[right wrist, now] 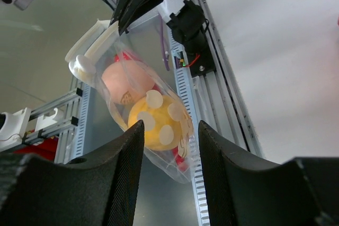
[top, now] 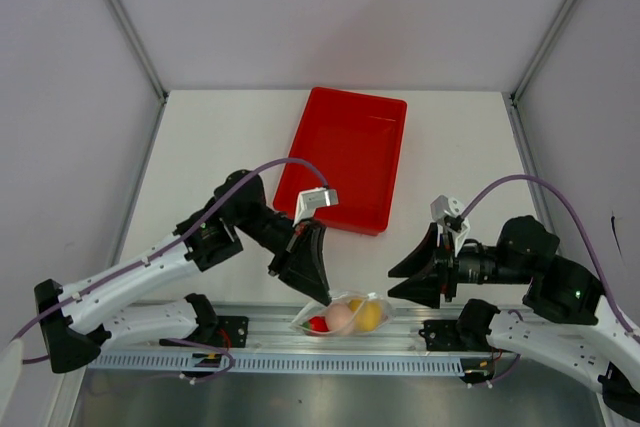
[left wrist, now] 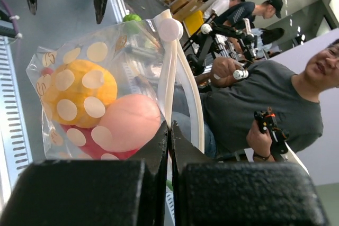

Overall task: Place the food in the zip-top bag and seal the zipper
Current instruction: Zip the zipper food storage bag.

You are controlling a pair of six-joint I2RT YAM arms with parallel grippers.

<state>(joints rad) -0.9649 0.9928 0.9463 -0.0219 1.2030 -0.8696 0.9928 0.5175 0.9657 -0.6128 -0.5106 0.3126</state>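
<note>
The zip-top bag point(top: 344, 316), clear with white dots, hangs over the table's near edge. Inside it lie the yellow fruit point(top: 368, 317), the pale pink ball point(top: 340, 319) and the red chili point(top: 318, 324). My left gripper point(top: 322, 294) is shut on the bag's top edge, at the white zipper strip point(left wrist: 169, 78). The left wrist view shows the fruit point(left wrist: 79, 91) and ball point(left wrist: 130, 123) pressed together behind the plastic. My right gripper point(top: 392, 284) is open just right of the bag, with the fruit point(right wrist: 156, 123) ahead of its fingertips point(right wrist: 135, 130) and nothing gripped.
A large red tray point(top: 345, 152) stands on the white table behind the bag. A slotted aluminium rail point(top: 300, 357) runs along the near edge under the bag. People point(left wrist: 265, 104) stand beyond the table in the left wrist view.
</note>
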